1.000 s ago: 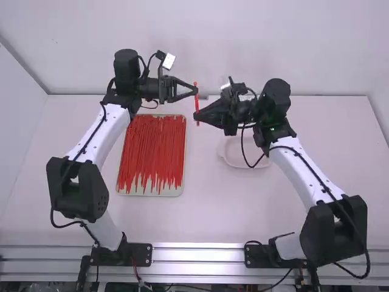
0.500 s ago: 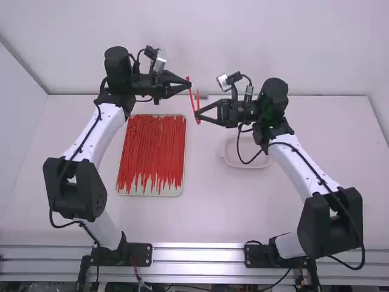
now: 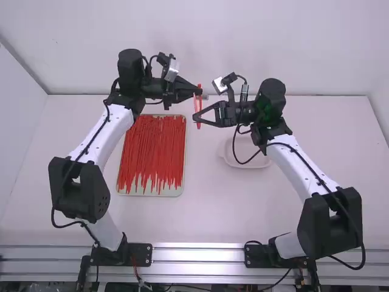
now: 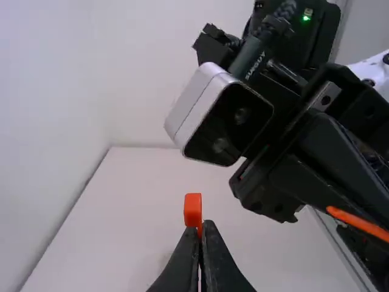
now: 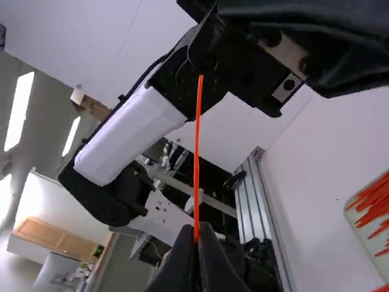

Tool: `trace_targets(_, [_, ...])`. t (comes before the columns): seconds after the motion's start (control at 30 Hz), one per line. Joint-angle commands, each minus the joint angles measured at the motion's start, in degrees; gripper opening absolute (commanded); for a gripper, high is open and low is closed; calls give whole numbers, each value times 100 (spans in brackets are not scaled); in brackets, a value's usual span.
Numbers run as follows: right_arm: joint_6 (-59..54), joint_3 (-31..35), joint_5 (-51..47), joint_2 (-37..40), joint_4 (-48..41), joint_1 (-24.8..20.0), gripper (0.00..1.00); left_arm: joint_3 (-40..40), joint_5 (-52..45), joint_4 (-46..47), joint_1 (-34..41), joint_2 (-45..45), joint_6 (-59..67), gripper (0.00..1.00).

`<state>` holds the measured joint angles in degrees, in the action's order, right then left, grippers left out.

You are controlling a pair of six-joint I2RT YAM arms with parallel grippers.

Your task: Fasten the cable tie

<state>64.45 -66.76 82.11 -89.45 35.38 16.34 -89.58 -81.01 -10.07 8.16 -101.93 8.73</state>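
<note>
Both of your grippers are shut tight on one red cable tie [image 3: 197,107]. It is up in the air over the far part of the white table [image 3: 255,201].

Nearest to you, on the left side of the table, lies a pale tray [image 3: 149,194]. It is full of spare red ties [image 3: 152,152] lying side by side. A bit farther, on the right side, sits a white dish [image 3: 228,160], partly under your right arm.

Farther on, your right gripper [image 3: 199,117] reaches in from the right. It pinches the low part of the cable tie. In the right wrist view the two fingers are pressed together on the thin strap [image 5: 197,158]. The strap sticks out from them to a free tip.

Just past it and a little higher, your left gripper [image 3: 196,91] comes in from the left. It holds the top end. In the left wrist view its fingertips [image 4: 206,234] squeeze the strap right under the small square head [image 4: 192,210]. The cable tie is bent into a loop between the two grippers. It touches nothing else.
</note>
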Motion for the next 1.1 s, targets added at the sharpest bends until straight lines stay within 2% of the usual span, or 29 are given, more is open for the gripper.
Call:
trace_targets(0.0, [136,11,57,7,17,4,0,9,-61,101,-76,24,487,2])
trace_targets(0.1, [129,11,57,7,-111,-33,0,9,-61,238,-107,24,643,2])
trace_targets(0.33, [-780,11,-247,7,-1460,-72,0,9,46,321,-72,24,780,2])
trace_targets(0.43, [-839,11,-249,7,-1488,-48,0,9,352,470,-68,24,787,2])
trace_targets(0.67, [-835,11,-319,9,-1467,-70,0,13,542,1314,-66,24,1961,2])
trace_targets(1.07, [-813,11,-570,7,-1484,-111,0,13,219,1062,-66,24,1965,2])
